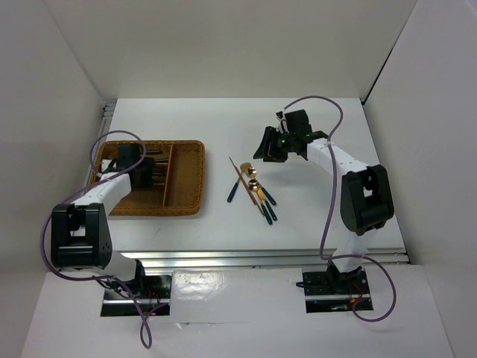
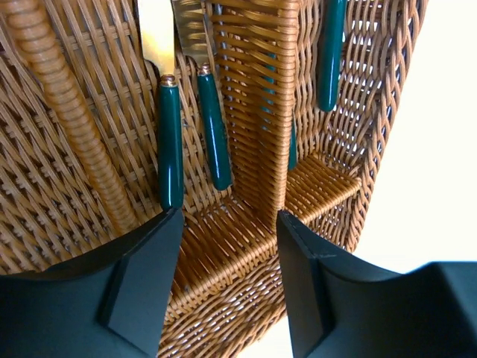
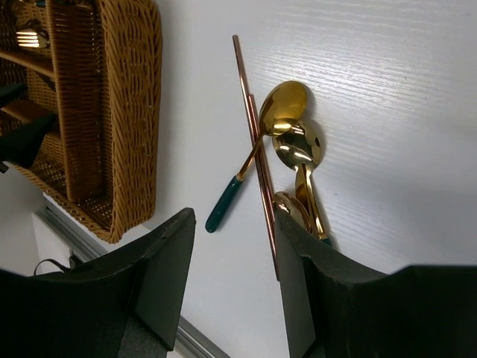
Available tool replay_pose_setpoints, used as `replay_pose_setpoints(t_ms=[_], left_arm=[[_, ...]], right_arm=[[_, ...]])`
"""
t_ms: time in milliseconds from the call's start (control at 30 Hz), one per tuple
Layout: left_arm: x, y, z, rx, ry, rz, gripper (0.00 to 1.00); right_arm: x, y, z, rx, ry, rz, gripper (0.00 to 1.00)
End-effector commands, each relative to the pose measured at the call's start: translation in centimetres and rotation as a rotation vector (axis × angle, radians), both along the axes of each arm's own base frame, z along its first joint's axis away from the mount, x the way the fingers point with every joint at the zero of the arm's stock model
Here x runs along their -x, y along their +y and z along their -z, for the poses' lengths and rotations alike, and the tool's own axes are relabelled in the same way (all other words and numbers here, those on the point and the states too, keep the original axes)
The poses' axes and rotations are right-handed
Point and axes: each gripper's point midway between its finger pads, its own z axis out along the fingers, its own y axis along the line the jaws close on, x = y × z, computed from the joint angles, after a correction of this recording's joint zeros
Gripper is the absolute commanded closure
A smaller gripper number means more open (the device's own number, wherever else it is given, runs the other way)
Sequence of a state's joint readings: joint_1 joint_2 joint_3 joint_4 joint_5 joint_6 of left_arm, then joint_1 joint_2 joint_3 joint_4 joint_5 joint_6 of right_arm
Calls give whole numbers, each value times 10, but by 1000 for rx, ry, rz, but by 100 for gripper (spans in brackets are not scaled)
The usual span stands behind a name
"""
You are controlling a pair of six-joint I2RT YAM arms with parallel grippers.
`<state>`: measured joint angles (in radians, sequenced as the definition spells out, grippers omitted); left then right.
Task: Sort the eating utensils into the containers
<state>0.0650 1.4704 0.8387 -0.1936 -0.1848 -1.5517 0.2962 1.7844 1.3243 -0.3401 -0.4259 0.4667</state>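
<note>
Sorting step: next pickup

Left hand (image 2: 229,224) hangs spread and empty over the brown woven wicker tray (image 1: 186,203), where several green-handled gold pieces (image 2: 170,142) lie. Right hand (image 3: 235,224), also spread, hovers right of the tray above gold spoons (image 3: 287,104) and a thin coppery chopstick (image 3: 257,156) on the white bench (image 1: 223,119). Next, I judge, it must lower and pinch one.
</note>
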Motion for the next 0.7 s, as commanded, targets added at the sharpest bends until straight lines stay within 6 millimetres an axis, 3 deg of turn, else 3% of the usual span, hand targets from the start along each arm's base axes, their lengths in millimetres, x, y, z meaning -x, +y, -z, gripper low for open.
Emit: replay_pose_setpoints(t_ms=[0, 100, 267, 367, 433, 600, 633, 667], left_arm=[[-12, 1, -30, 8, -53, -2, 32], [-13, -5, -46, -4, -90, 62, 30], [-38, -22, -101, -165, -247, 364, 30], [-48, -52, -123, -241, -343, 627, 30], [-49, -83, -131, -237, -407, 796, 32], [-48, -152, -161, -379, -546, 1144, 32], [-39, -177, -167, -395, -577, 1228, 32], [-36, -189, -156, -396, -551, 1294, 32]], right_arm=[[-5, -4, -1, 24, -20, -3, 46], [-1, -9, 13, 55, 6, 3, 46], [12, -24, 43, 138, 63, 17, 49], [24, -20, 53, 162, 86, -5, 51], [31, -22, 63, 191, 105, -1, 51], [35, -9, 60, 185, 99, -23, 54], [32, -8, 57, 182, 90, -23, 54], [33, -5, 54, 185, 82, -21, 54]])
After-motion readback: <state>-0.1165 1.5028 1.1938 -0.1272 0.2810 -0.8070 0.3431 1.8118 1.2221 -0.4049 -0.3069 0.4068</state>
